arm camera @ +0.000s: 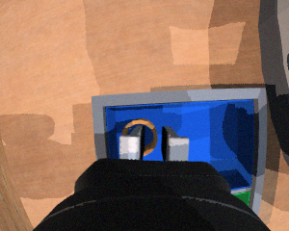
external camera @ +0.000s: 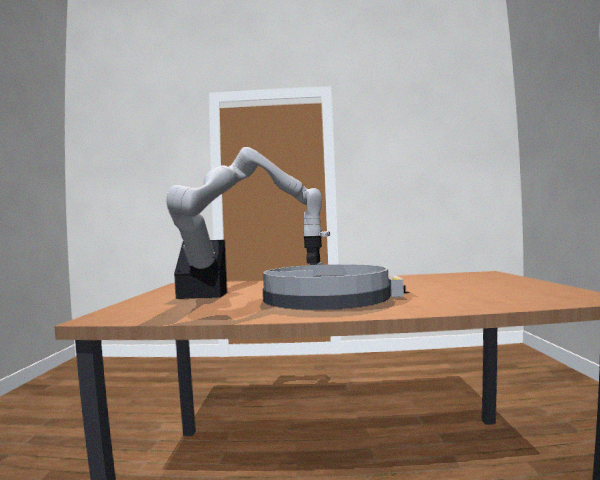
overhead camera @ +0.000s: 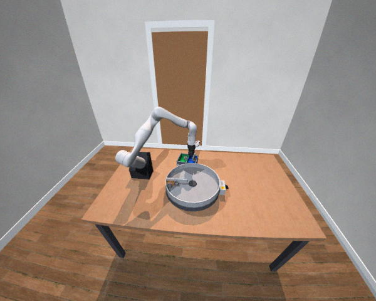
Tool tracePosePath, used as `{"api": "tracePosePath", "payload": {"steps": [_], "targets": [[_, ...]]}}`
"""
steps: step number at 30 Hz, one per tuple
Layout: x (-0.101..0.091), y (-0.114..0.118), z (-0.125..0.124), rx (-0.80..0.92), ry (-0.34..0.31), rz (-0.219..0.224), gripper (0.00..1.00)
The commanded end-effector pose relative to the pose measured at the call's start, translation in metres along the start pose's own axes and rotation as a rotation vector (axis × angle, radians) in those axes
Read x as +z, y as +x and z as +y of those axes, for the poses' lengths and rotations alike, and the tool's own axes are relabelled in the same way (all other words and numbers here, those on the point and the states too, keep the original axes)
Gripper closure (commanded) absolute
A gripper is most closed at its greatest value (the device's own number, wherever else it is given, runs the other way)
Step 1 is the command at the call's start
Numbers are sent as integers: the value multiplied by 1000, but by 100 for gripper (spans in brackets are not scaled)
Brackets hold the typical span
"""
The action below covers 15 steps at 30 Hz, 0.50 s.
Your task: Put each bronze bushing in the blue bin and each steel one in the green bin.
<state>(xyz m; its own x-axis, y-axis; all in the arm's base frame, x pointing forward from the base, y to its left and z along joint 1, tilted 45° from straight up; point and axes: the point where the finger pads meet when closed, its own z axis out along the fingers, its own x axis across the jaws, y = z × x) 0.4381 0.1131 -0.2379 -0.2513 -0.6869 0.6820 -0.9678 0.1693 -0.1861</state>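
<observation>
The task's thing that shows most clearly is a bronze bushing, a short round metal sleeve [arm camera: 154, 131], inside the rectangular blue bin with grey walls [overhead camera: 190, 161] [arm camera: 183, 95]. From the wrist it looks like a thin orange-brown ring around an open middle, brighter along its upper arc and partly hidden by one finger of the black two-finger tool [overhead camera: 191, 154] [external camera: 313, 262] [arm camera: 153, 140]. The ring lies towards one side of the bin, near the wall.

The tool points down over the blue bin, its fingers partly open, with a modest gap between their pads. It has hold of nothing: the ring's outline runs across beneath one finger and into the gap, without being pinched between the two. How near the fingertips are to the ring cannot be told.

Beside the blue bin sits the green bin with grey walls [overhead camera: 181, 159] [arm camera: 242, 199]; in the top view a small greyish piece [overhead camera: 185, 157] shows inside it, too small to make out well.

On the table [overhead camera: 252, 194] [external camera: 445, 315] [arm camera: 39, 63] stands the round grey turntable with a raised rim and dark lower band [overhead camera: 204, 190] [external camera: 326, 284]. Small orange-brown pieces [overhead camera: 171, 182] and dark grey pieces [overhead camera: 169, 186] cluster near its rim, beside a pale straight bar [overhead camera: 180, 180]; their exact number is unclear.
</observation>
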Motion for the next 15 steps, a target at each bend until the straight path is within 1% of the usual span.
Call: {"api": "tracePosePath", "payload": {"steps": [1,15], "targets": [[-3,-1,0,0,2,-4,58],[-6,-1,0,0,2,-4,58]]}}
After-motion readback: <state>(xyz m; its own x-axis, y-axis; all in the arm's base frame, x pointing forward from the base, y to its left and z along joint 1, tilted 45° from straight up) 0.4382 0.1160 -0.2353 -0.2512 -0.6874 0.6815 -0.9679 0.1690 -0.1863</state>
